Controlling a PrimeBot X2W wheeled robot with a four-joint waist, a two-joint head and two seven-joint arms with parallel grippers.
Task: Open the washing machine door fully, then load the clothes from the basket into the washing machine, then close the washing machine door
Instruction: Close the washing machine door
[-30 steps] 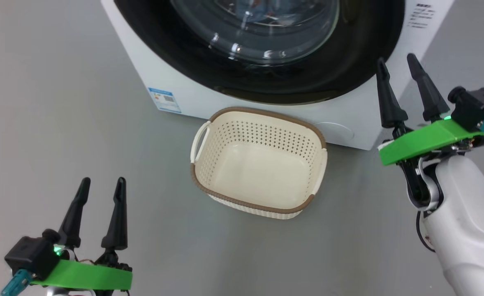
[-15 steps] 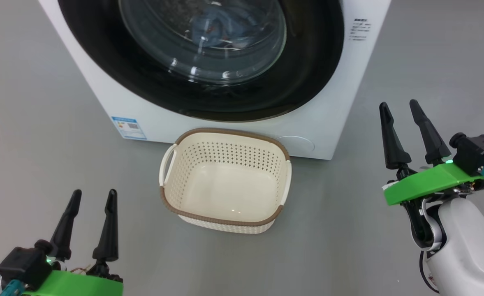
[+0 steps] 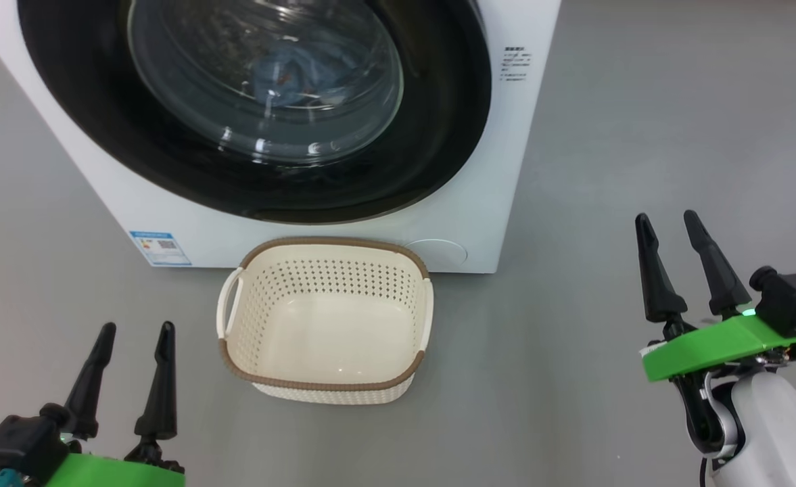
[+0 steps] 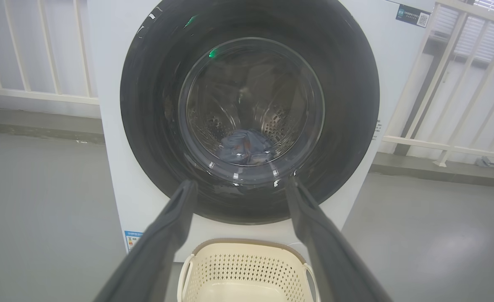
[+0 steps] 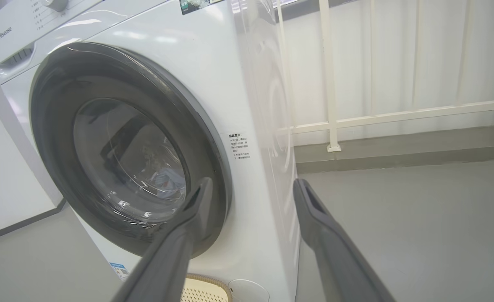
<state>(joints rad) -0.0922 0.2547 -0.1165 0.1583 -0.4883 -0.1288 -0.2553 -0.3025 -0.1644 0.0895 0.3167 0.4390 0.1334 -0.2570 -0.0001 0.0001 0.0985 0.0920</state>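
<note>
The left end effector and the right end effector hang released and empty on either side of the basket. The basket stands empty just before the washing machine. Beyond it the washing machine door looks shut, the clothes behind its glass. A latch half caught (hard to judge here) would let the door swing out over the basket. A blue label sits beyond the basket's left handle, a white railing farther back; nothing blocks either arm.
</note>
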